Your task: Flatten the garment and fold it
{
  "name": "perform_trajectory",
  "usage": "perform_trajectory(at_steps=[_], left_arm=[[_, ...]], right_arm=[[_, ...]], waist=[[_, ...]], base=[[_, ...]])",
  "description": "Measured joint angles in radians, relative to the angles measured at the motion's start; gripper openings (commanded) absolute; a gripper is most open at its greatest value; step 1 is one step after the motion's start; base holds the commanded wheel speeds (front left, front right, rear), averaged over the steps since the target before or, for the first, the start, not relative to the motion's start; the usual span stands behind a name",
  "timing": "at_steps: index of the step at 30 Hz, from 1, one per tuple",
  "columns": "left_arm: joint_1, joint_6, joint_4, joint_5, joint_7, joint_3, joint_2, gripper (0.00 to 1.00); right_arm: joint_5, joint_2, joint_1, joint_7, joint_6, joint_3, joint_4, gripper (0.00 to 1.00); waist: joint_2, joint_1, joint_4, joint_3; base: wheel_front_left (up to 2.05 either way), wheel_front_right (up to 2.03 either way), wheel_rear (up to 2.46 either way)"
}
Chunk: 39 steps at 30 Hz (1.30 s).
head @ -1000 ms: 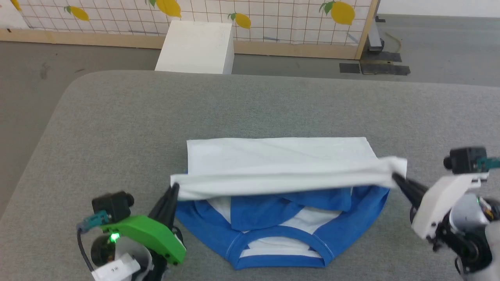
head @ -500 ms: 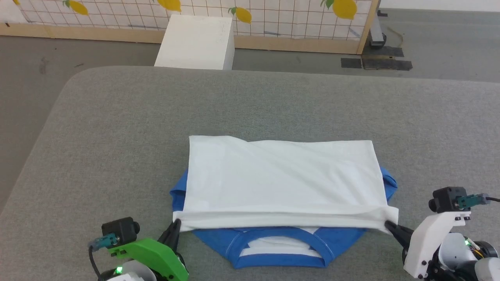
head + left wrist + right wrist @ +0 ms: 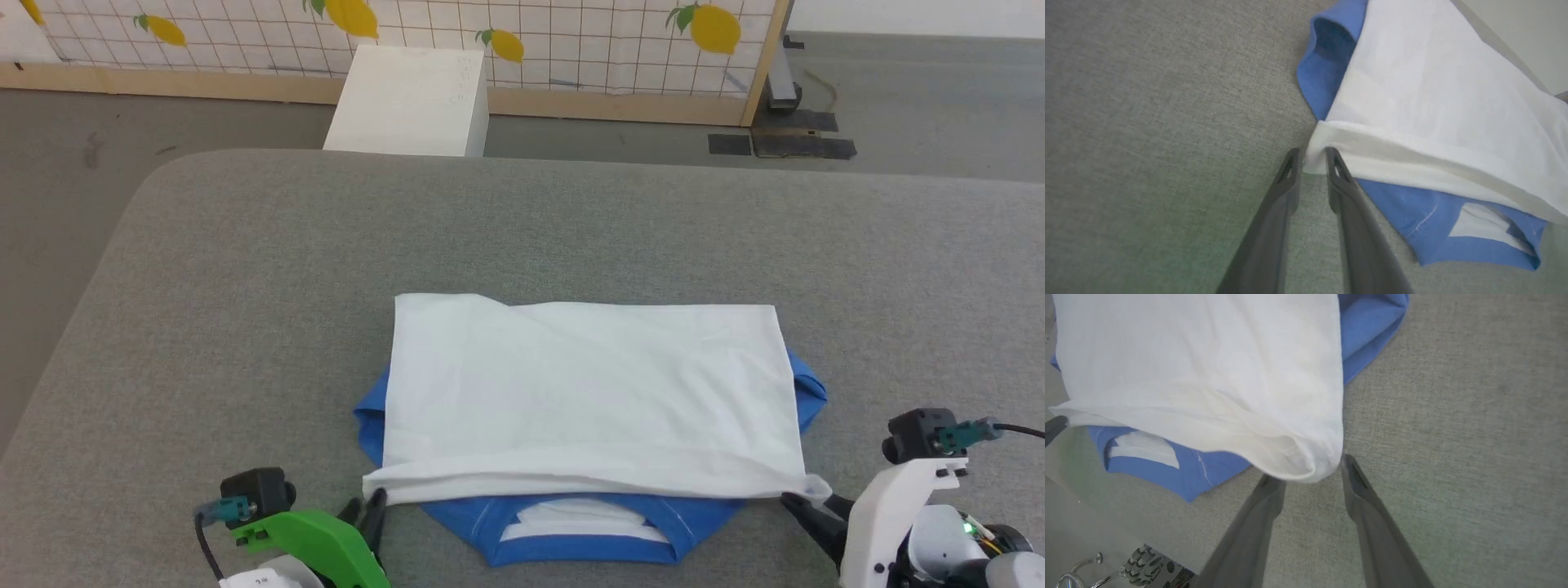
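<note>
Stretching across the head view, the grey fabric-covered table (image 3: 245, 269) carries everything of the task, with a lemon-patterned screen (image 3: 571, 41) and a white box (image 3: 408, 98) on the floor beyond its far edge. On the near middle of the table lies the garment (image 3: 588, 392), its white body folded toward the robot into a broad rectangle. Blue sleeve cloth (image 3: 369, 416) pokes out at both side edges, and the blue neckband (image 3: 584, 535) shows below the near white hem. That hem sags a little between its two near corners and does not lie quite flat. At the hem's left corner sits the left gripper (image 3: 1309, 156), low over the table, its fingers parted by a narrow gap with the tip of the white corner lying between them, not pinched. At the right corner sits the right gripper (image 3: 1308, 470), its fingers spread wider, the rounded white corner bulging loosely between their tips
</note>
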Motion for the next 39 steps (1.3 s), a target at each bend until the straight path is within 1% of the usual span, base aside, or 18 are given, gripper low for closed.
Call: perform_trajectory(at_steps=[5, 11, 14, 17, 18, 21, 23, 26, 27, 29, 31, 34, 39], left_arm=[[0.029, 0.048, -0.04, -0.007, 0.069, 0.005, 0.021, 1.0], [0.084, 0.117, -0.14, -0.016, 0.14, 0.042, 0.082, 1.0], [0.104, 0.146, -0.198, -0.015, 0.132, 0.08, 0.111, 1.0], [0.106, 0.147, -0.259, 0.002, 0.054, 0.124, 0.13, 1.0], [0.103, 0.146, -0.279, 0.021, 0.013, 0.134, 0.133, 1.0], [0.081, 0.117, -0.317, 0.077, -0.132, 0.146, 0.137, 1.0], [0.052, 0.089, -0.327, 0.122, -0.241, 0.14, 0.136, 1.0], [0.009, 0.062, -0.331, 0.19, -0.381, 0.125, 0.129, 1.0], [-0.001, 0.06, -0.33, 0.213, -0.405, 0.122, 0.127, 1.0], [-0.021, 0.048, -0.334, 0.267, -0.437, 0.119, 0.121, 1.0], [-0.038, 0.039, -0.348, 0.318, -0.445, 0.121, 0.114, 1.0], [-0.062, 0.03, -0.413, 0.392, -0.448, 0.16, 0.063, 1.0], [-0.065, -0.012, -0.442, 0.455, -0.449, 0.203, -0.007, 1.0]], right_arm=[[0.012, -0.019, 0.025, 0.03, 0.0, -0.032, -0.029, 1.0], [0.025, -0.051, 0.052, 0.092, 0.0, -0.114, -0.088, 1.0], [0.039, -0.06, 0.052, 0.118, 0.0, -0.167, -0.122, 1.0], [0.049, -0.068, 0.043, 0.141, 0.0, -0.203, -0.152, 1.0], [0.049, -0.077, 0.037, 0.147, 0.0, -0.201, -0.159, 1.0], [0.07, -0.104, -0.001, 0.156, 0.0, -0.187, -0.165, 1.0], [0.087, -0.125, -0.035, 0.169, 0.0, -0.159, -0.161, 1.0], [0.12, -0.149, -0.077, 0.176, 0.0, -0.12, -0.139, 1.0], [0.125, -0.158, -0.087, 0.175, 0.0, -0.109, -0.131, 1.0], [0.137, -0.174, -0.108, 0.174, 0.0, -0.083, -0.103, 1.0], [0.143, -0.188, -0.123, 0.166, 0.0, -0.056, -0.081, 1.0], [0.163, -0.201, -0.149, 0.15, 0.0, -0.013, -0.046, 1.0], [0.193, -0.218, -0.171, 0.123, 0.0, 0.07, -0.007, 1.0]], waist=[[0.0, 0.0, 0.003, -0.018], [0.0, 0.0001, 0.004, -0.042], [0.0, 0.0, 0.004, -0.049], [0.0, 0.0, 0.004, -0.044], [0.0, 0.0, 0.004, -0.04], [0.0, 0.0, 0.004, -0.024], [0.0, 0.0001, 0.005, -0.007], [0.0, 0.0001, 0.007, 0.019], [0.0, 0.0001, 0.008, 0.027], [0.0, 0.0001, 0.011, 0.047], [0.0, 0.0001, 0.014, 0.067], [0.0001, 0.0001, 0.021, 0.101], [0.0, 0.0001, 0.035, 0.148]], base=[[0.0, 0.0, 0.0], [0.0, 0.0, 0.0], [0.0, 0.0, 0.0], [0.0, 0.0, 0.0], [0.0, 0.0, 0.0], [0.0, 0.0, 0.0], [0.0, 0.0, 0.0], [0.0, 0.0, 0.0], [0.0, 0.0, 0.0], [0.0, 0.0, 0.0], [0.0, 0.0, 0.0], [0.0, 0.0, 0.0], [0.0, 0.0, 0.0]])
